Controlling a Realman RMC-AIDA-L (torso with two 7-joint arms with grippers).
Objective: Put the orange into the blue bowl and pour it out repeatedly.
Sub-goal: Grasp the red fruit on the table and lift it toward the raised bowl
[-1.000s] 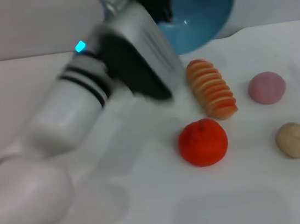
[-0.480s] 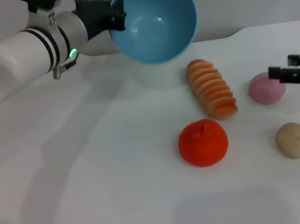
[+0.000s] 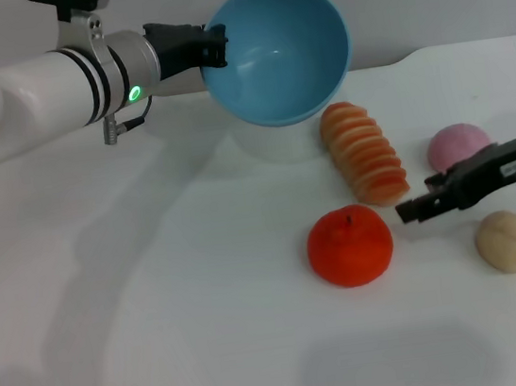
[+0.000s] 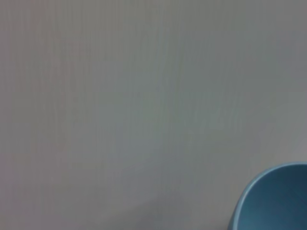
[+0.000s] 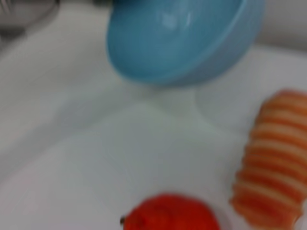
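Just ahead of the right gripper [image 3: 411, 211], with a small gap between its tips and the fruit, the orange [image 3: 349, 246] sits on the white counter [image 3: 163, 339], stem up, so the step in hand looks like the reach to pick it up for another load. This gripper's fingers are spread; a dark narrow tip shows, low over the counter. Beyond those fingers lies a striped orange-and-cream roll [image 3: 363, 152], with a pink ball [image 3: 459, 149] behind the arm and a beige ball [image 3: 510, 241] on its near side. Up and away from them, the left gripper [image 3: 216, 46] has its fingers clamped on the rim of the blue bowl [image 3: 278, 52], which hangs in the air tipped toward the robot, mouth open and empty. The next move calls for the right fingers to straddle the orange without nudging the roll, close, and lift, while the bowl should be levelled or set down so the fruit can drop in.
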